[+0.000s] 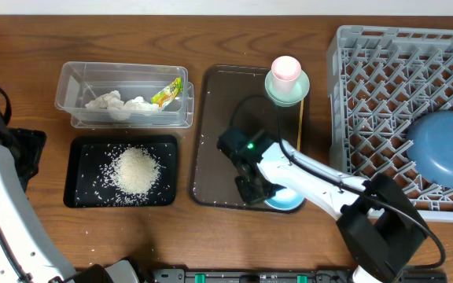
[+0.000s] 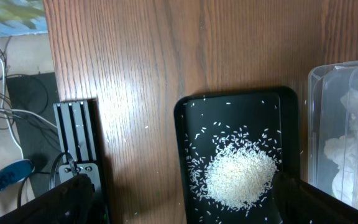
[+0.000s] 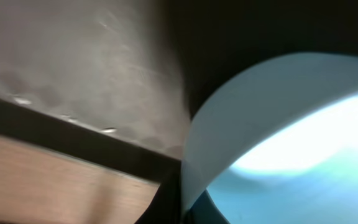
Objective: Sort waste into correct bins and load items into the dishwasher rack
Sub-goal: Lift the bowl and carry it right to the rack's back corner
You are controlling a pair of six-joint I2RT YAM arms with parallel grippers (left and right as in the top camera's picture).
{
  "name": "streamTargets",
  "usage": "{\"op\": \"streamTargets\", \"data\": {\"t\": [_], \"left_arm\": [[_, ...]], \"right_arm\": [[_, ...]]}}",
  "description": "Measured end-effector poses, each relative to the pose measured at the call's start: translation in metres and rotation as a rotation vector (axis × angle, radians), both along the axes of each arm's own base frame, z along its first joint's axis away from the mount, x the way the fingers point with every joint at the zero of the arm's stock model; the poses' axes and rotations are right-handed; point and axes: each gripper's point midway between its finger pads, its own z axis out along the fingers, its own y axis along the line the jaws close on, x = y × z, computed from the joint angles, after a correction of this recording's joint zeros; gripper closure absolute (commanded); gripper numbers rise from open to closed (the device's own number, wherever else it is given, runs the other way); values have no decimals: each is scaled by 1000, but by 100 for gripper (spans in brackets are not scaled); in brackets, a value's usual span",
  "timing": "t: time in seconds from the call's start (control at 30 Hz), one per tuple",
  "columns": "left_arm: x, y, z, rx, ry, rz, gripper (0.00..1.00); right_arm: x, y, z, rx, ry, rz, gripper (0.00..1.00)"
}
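- Right tool (image 1: pixel 258 187) at rim of small light blue bowl (image 1: pixel 291 199), pinching it.
- Bowl in 5 o'clock corner of dark brown serving tray (image 1: pixel 211 149).
- Left tool (image 2: pixel 185 202) spread wide; rice (image 2: pixel 238 177) heaped in black tray (image 2: pixel 194 118).
- At 3 o'clock of serving tray, dark blue bowl (image 1: pixel 447 145) in rack (image 1: pixel 368 94).

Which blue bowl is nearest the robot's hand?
The small light blue bowl, at the right gripper; the big dark blue bowl is away in the grey rack.

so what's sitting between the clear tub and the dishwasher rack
In the overhead view, the dark brown serving tray, carrying the pink cup on the mint green dish and the thin wooden stick.
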Motion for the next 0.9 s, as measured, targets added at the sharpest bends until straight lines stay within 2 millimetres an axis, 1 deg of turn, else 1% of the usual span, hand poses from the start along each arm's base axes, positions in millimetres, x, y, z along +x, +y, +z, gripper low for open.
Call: {"op": "streamTargets", "data": {"t": [0.1,0.13,0.2,0.27,0.33,0.37,0.4,0.43,0.5,0.53,0.57,0.6,0.7,0.83,0.9], "left_arm": [[0,0,0,0,0,0,6],[0,0,0,0,0,0,6],[0,0,0,0,0,0,6],[0,0,0,0,0,0,6],[0,0,0,0,0,0,6],[0,0,0,0,0,0,6],[0,0,0,0,0,0,6],[0,0,0,0,0,0,6],[0,0,0,0,0,0,6],[0,0,0,0,0,0,6],[0,0,0,0,0,0,6],[0,0,0,0,0,0,6],[0,0,0,0,0,0,6],[0,0,0,0,0,0,6],[0,0,0,0,0,0,6]], "right_arm": [[16,14,28,40,-36,17,99],[25,20,41,65,-59,24,99],[45,25,68,109,-110,22,99],[68,20,96,155,-168,-5,99],[98,5,126,220,-243,-58,99],[117,-10,144,255,-293,-99,99],[127,-21,154,276,-321,-122,99],[141,-39,166,307,-355,-161,99],[165,-87,187,366,-411,-251,99],[172,-106,193,385,-430,-284,99],[183,-135,199,417,-455,-328,99],[191,-156,202,445,-477,-354,99],[211,-211,213,563,-566,-393,99],[228,-276,226,736,-733,-405,99],[231,-301,228,798,-801,-404,99]]}}
